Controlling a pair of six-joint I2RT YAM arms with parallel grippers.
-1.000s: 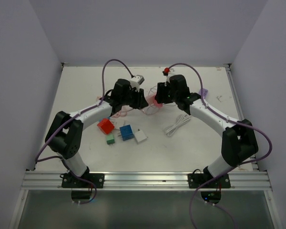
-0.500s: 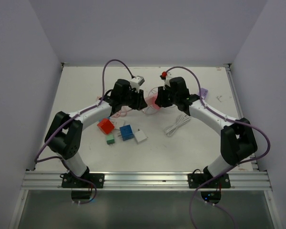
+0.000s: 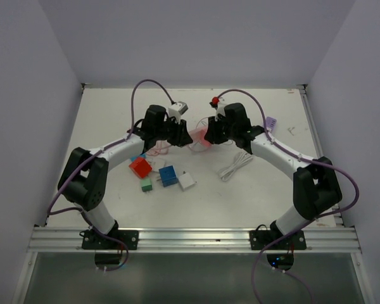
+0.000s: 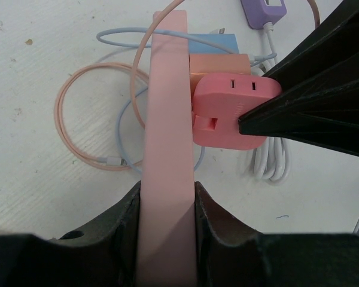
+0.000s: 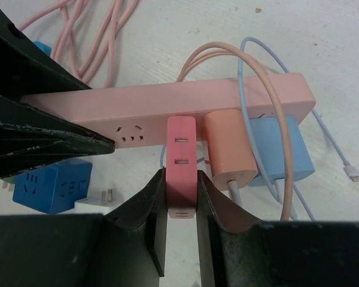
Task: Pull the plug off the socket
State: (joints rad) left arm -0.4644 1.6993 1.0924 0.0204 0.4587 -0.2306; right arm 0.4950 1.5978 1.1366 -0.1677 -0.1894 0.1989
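Observation:
The socket is a long pink power strip (image 5: 167, 106), lifted off the table, and my left gripper (image 4: 167, 200) is shut on one end of it (image 4: 166, 137). The plug is a pink-red block (image 5: 181, 158) seated in the strip's side, beside an orange adapter (image 5: 228, 149) and a blue one (image 5: 280, 149). My right gripper (image 5: 181, 182) is shut on the plug, one finger on each flat side. From the left wrist, the plug (image 4: 224, 116) shows with the right fingers (image 4: 311, 110) on it. In the top view both grippers (image 3: 180, 134) (image 3: 210, 135) meet mid-table.
A red cube (image 3: 139, 166), blue cube (image 3: 168, 175), green block (image 3: 146, 184) and white adapter (image 3: 187, 181) lie near the left arm. A white coiled cable (image 3: 235, 166) and a purple charger (image 3: 270, 123) lie to the right. Pink and blue cords (image 4: 96, 131) loop under the strip.
My right gripper has closed onto the plug. The left arm has drawn slightly leftward with the strip in its grip.

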